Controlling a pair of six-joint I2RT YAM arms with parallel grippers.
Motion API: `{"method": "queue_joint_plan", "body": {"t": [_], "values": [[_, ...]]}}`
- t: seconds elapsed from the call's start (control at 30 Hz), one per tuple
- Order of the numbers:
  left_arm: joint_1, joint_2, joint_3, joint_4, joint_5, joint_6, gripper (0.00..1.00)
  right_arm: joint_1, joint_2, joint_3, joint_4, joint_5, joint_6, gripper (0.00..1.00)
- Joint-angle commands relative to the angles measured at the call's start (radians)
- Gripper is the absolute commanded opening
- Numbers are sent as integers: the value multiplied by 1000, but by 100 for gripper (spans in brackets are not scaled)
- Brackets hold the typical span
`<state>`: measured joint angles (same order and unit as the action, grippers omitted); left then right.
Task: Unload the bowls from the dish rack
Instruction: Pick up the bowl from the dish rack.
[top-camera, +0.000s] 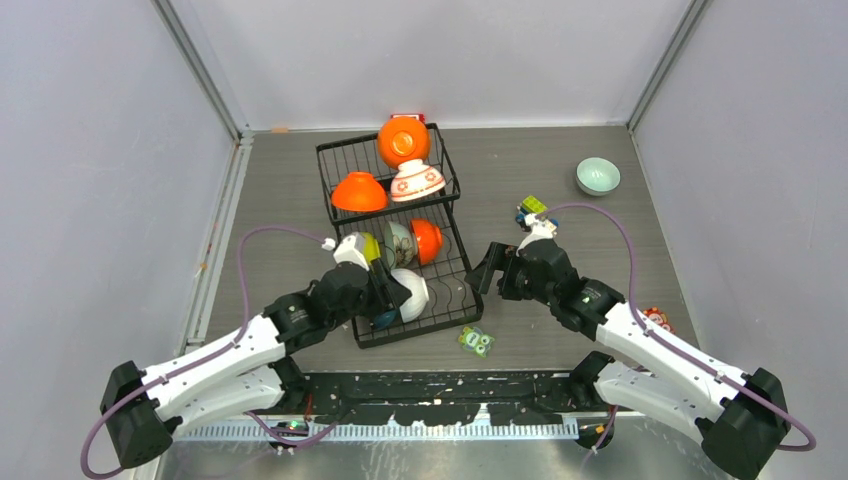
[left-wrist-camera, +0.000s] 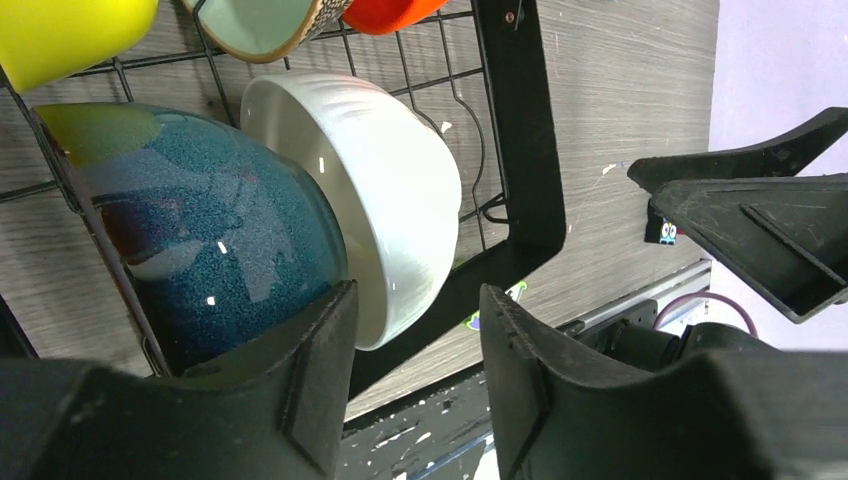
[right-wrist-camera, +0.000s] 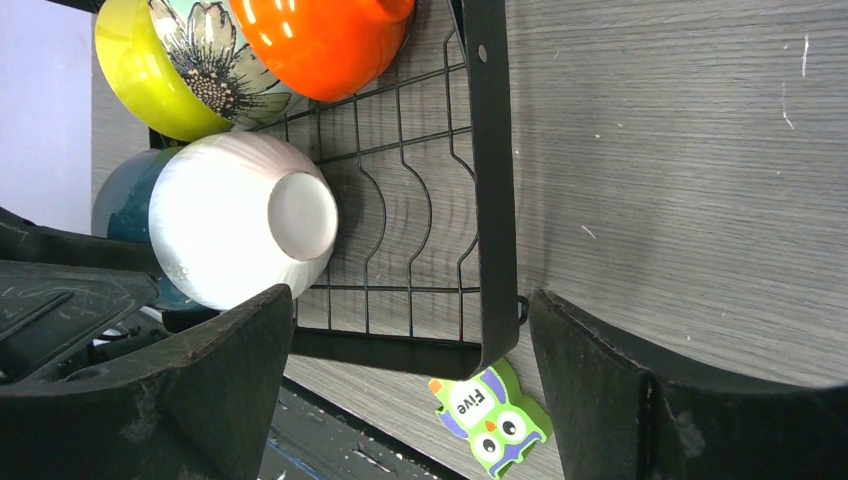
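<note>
left pincer at the white bowl, right pincer waiting beside the rack

seen from above, small things lie around the dish rack (top-camera: 452, 285) on the grey wood-grain table (top-camera: 280, 180). a green owl toy (top-camera: 476, 341) lies just off its near corner at 5 o'clock. a cluster of toy blocks (top-camera: 532, 210) sits at 3 o'clock. a red-and-white trinket (top-camera: 655, 318) lies farther out at 4 o'clock, beside the right arm, and a red block (top-camera: 408, 118) shows behind the far edge at 12 o'clock. the right gripper (top-camera: 490, 272) hovers near the rack's side at 4 o'clock, jaws spread wide and empty.

the only writing that can be read is "five" on the owl's white tag.

the rack is black wire in two grid sections. the far section holds an orange bowl on edge (top-camera: 403, 141), an upturned orange bowl (top-camera: 359, 192) and a white bowl with red flowers (top-camera: 417, 181), also upturned. in the near section a lime bowl (right-wrist-camera: 140, 70), a pale daisy-printed bowl (right-wrist-camera: 210, 60) and a third orange bowl (right-wrist-camera: 320, 40) stand on edge in a row. nearer the arms, a glossy white bowl (left-wrist-camera: 370, 200) leans against a speckled teal bowl (left-wrist-camera: 200, 230). a pale mint bowl (top-camera: 598, 176) sits upright on the table at 2 o'clock, well apart.

the left gripper (left-wrist-camera: 415, 310) comes in from 7 o'clock. its jaws stand partly apart, one finger (left-wrist-camera: 325, 380) against the teal bowl, the white bowl's edge at the gap and the other finger clear of it.
</note>
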<state>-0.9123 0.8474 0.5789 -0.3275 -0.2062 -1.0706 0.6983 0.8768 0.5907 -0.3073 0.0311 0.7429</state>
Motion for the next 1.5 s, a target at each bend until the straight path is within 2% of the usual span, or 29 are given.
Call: {"method": "queue_joint_plan", "body": {"t": [0.0, 0.37, 0.73, 0.9, 1.0, 1.27, 1.47], "values": [[4, -7, -20, 94, 5, -8, 47, 5, -7, -2, 37, -5, 3, 91], [43, 13, -96, 233, 76, -26, 31, 5, -10, -10, 32, -8, -3, 90], [89, -25, -221, 449, 133, -39, 21, 5, 22, -9, 41, -17, -17, 90], [104, -19, -269, 537, 156, -57, 11, 5, 33, -20, 52, -17, -19, 89], [110, -12, -293, 583, 165, -66, 1, 6, 37, -24, 55, -17, -22, 87], [113, 2, -344, 730, 179, -63, 0, 6, 50, -28, 62, -17, -29, 85], [114, -32, -364, 784, 192, -55, 0, 5, 55, -28, 59, -17, -36, 84]]}}
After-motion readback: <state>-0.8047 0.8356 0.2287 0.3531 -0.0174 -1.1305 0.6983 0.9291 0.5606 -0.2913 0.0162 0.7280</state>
